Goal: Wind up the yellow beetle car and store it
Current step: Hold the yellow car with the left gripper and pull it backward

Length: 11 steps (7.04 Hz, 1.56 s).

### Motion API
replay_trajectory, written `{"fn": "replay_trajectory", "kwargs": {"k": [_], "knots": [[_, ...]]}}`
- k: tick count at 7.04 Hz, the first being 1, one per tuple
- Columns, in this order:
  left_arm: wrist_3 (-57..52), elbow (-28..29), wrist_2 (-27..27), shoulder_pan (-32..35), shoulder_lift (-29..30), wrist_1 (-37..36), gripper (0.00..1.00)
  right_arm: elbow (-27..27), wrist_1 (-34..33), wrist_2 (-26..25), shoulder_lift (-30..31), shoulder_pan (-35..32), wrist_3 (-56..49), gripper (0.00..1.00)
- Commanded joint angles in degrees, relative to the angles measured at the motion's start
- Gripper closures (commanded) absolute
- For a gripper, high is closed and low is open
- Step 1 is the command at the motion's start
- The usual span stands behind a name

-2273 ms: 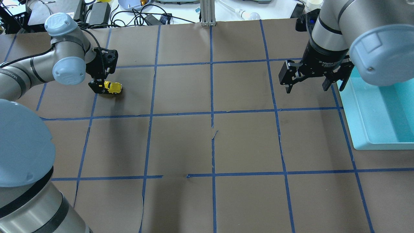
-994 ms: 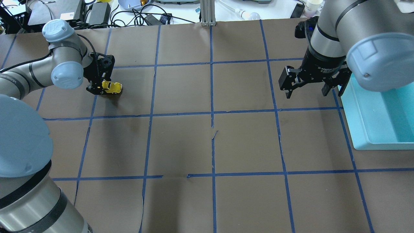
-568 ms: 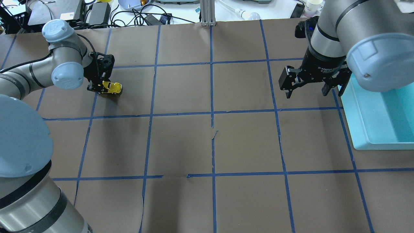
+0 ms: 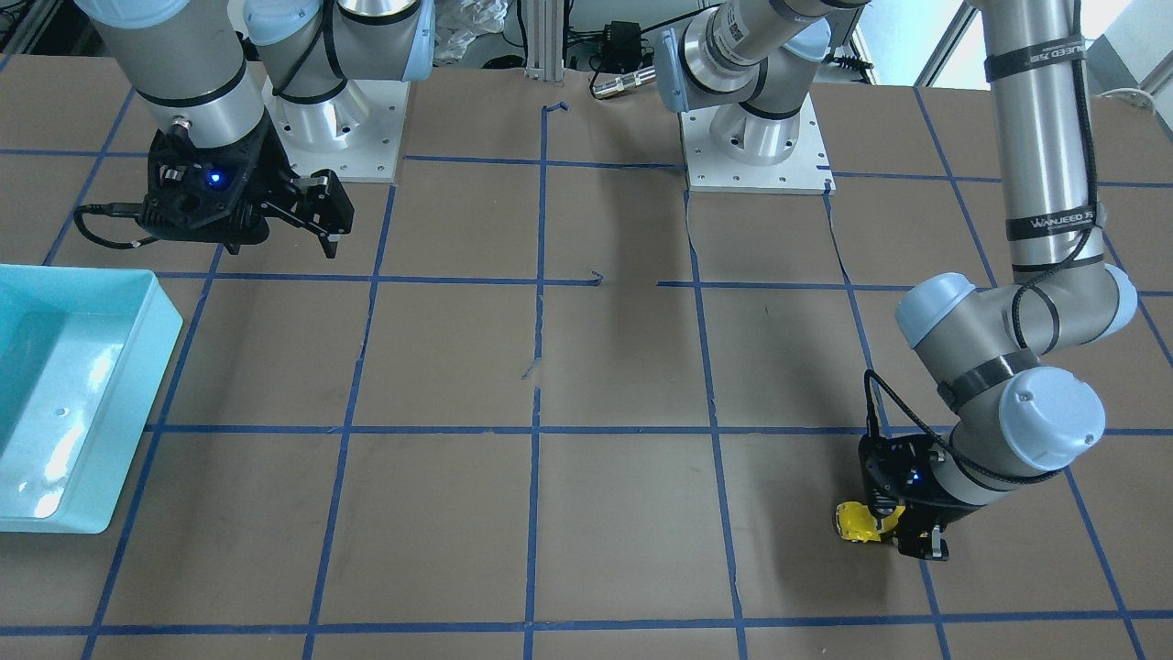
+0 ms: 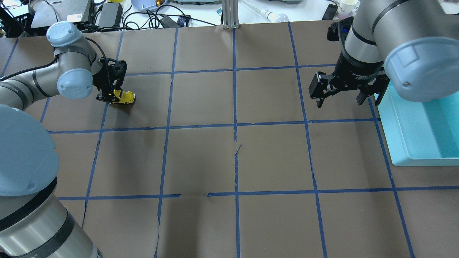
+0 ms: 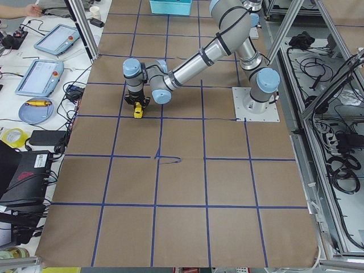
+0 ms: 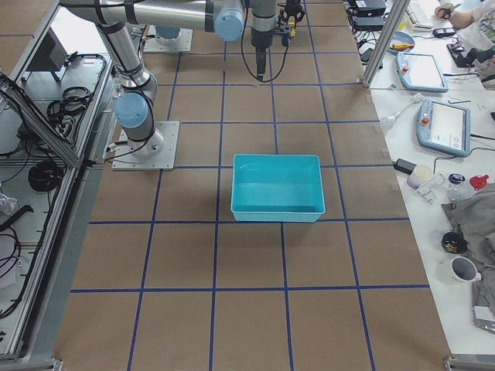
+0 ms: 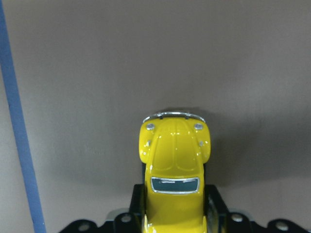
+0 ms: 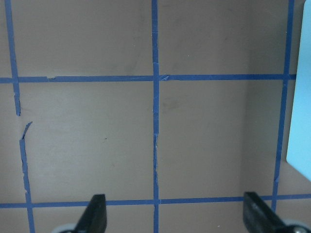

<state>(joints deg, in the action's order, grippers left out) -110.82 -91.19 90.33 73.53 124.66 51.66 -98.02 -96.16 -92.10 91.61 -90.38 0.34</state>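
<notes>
From the left wrist camera, the yellow beetle car [image 8: 175,165] ran off the bottom edge just behind its windscreen, so its rear and wheels were out of sight. The left gripper [image 8: 175,213] showed only as dark stubs on either side of it. Overhead, that gripper covered the car's tail. The right wrist camera caught only the tips of the right gripper [image 9: 177,213] and a pale sliver of the teal bin [image 9: 301,97]. Overhead, the right edge cut the bin off. From the right-end camera the car was too small to make out.
</notes>
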Motion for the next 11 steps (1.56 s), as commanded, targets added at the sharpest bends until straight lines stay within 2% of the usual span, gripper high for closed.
{"fn": "replay_trajectory", "kwargs": {"k": [1,11], "knots": [[0.08,-0.04,0.02,-0.67,0.06,0.02,0.93,0.63,-0.69,0.77,0.06,0.03,-0.34,0.00],[-3.34,-0.04,-0.24,-6.55,0.23,0.02,0.93,0.20,-0.78,-0.19,0.50,-0.23,-0.78,0.00]]}}
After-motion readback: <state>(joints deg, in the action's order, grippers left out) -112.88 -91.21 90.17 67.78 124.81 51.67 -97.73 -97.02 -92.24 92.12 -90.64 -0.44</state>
